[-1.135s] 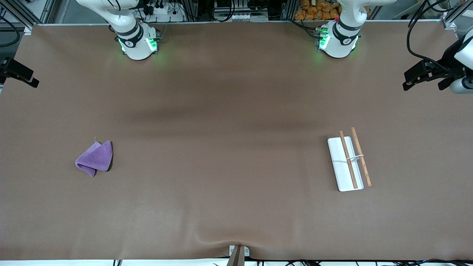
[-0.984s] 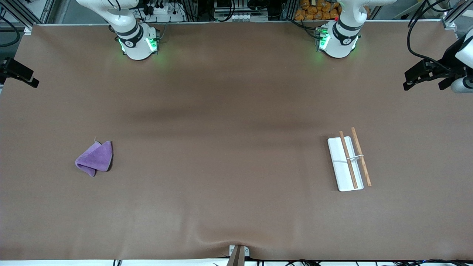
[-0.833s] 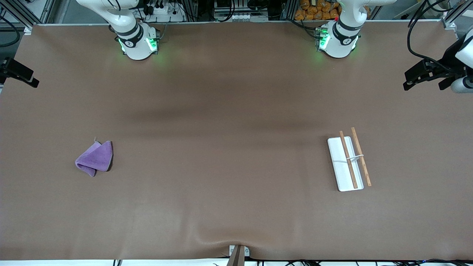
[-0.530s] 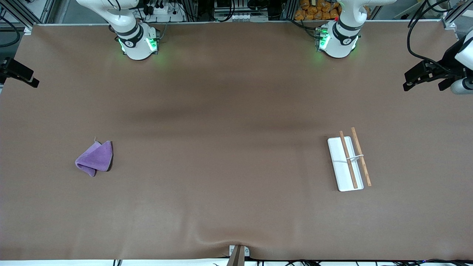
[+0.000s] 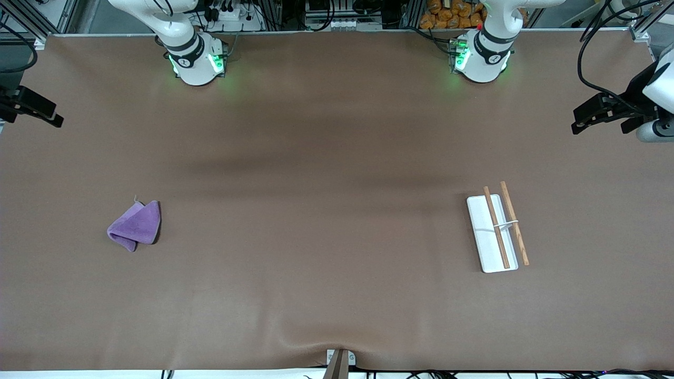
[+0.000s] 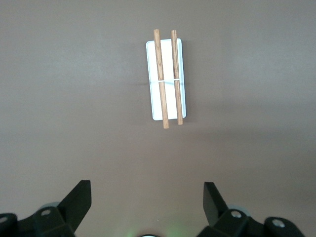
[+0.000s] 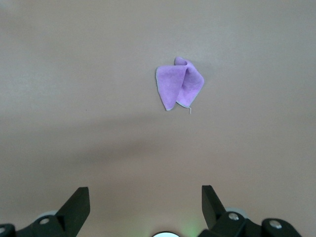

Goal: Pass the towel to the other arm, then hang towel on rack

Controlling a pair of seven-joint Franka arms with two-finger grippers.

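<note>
On the surface (image 5: 337,158), front view: the towel (image 5: 135,226) is lying bunched toward the right arm's end, the rack (image 5: 495,231) is sitting toward the left arm's end, well apart from it. Rack is showing a white base with two wooden rods side by side. Right end effector (image 5: 31,107) is hanging at the frame edge over the surface's margin at its own end; left end effector (image 5: 605,111) is doing the same at the other end. Neither is touching anything.

Left wrist view: left end effector (image 6: 147,207) is sitting released, fingers spread wide, nothing between them. It's looking down at the rack (image 6: 167,76). This arm is waiting.

Right wrist view: right end effector (image 7: 145,207) is likewise spread and empty, with the towel (image 7: 178,88) lying folded on the surface ahead of it. Which fold is on top is hard to call from here, probably a loose double layer.

Step in hand, my read: nothing is started yet, first pick is pending. Next move is calling for the right arm to come over the towel, drop down and pinch a raised fold, so enough cloth is left hanging for the left arm to take at handover.
</note>
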